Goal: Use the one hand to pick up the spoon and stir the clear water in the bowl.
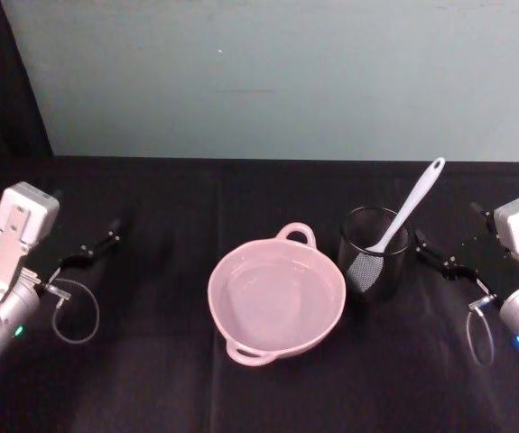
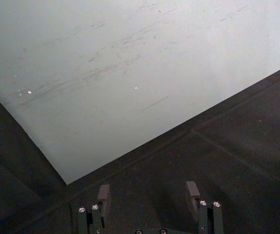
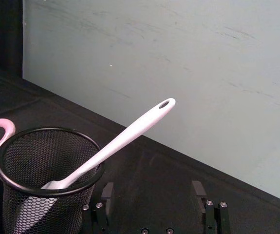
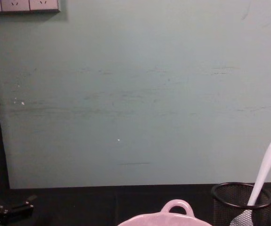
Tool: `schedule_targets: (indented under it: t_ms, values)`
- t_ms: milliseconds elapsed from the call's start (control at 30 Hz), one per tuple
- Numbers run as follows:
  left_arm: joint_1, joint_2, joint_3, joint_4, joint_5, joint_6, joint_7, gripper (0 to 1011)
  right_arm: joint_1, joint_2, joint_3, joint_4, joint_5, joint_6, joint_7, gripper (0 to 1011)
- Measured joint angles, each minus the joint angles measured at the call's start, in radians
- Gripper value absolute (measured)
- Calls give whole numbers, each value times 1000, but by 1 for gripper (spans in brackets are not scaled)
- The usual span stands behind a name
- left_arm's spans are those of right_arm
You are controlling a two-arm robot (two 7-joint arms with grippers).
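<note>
The bowl [image 1: 212,298] sits nearest the robot's body at the middle of the black table [image 1: 151,388], pale pink, one loop handle toward the robot and one away; a faint ring inside its wall suggests clear water, though that is a judgement. To the left of the bowl and well apart from it, the left gripper [image 2: 147,192] rests low over the cloth with its fingers spread and nothing between them; it looks parked. To the right of the bowl, at about the same depth, the right gripper [image 3: 150,191] hangs likewise released, fingers wide and empty. Just beside the bowl on its right, and a little farther back, stands a black mesh cup [image 1: 367,281]; it lies between the bowl and the right gripper. The spoon [image 1: 410,206] stands in that cup, scoop down against the mesh, untouched. Its long axis runs from the scoop up and away from the bowl, leaning toward the far right; the holed handle end clears the cup's rim and tilts toward the right gripper's side. The right arm is plainly the nearer one; the grasp likely calls for closing across the slanted handle above the rim. Beyond the bowl rises a pale green wall [image 1: 268,81].
</note>
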Motion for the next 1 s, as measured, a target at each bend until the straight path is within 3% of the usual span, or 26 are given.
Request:
schedule_targets:
  t_ms: [133,333,500,633,667,733,767,800,1000]
  values:
    - [0,0,0,0,0,0,0,1005,-6,-1,8,-3,-1,3,0,1003]
    - [0,0,0,0,0,0,0,1005,-61,16,43,-67,-11,20,-19,1003]
    - [0,0,0,0,0,0,0,1005,-118,30,88,-133,24,21,-16,1003]
    - [0,0,0,0,0,0,0,1005,-150,18,147,-169,152,22,43,1002]
    - [0,0,0,0,0,0,0,1005,-157,9,172,-178,213,31,76,1003]
    - [0,0,0,0,0,0,0,1005,-158,-3,194,-181,283,50,117,1003]
    - [0,0,0,0,0,0,0,1005,-154,-18,217,-179,361,78,164,1002]
    - [0,0,0,0,0,0,0,1005,-150,-27,227,-174,403,95,188,1002]
    - [0,0,0,0,0,0,0,1005,-77,-86,266,-84,609,229,327,1002]
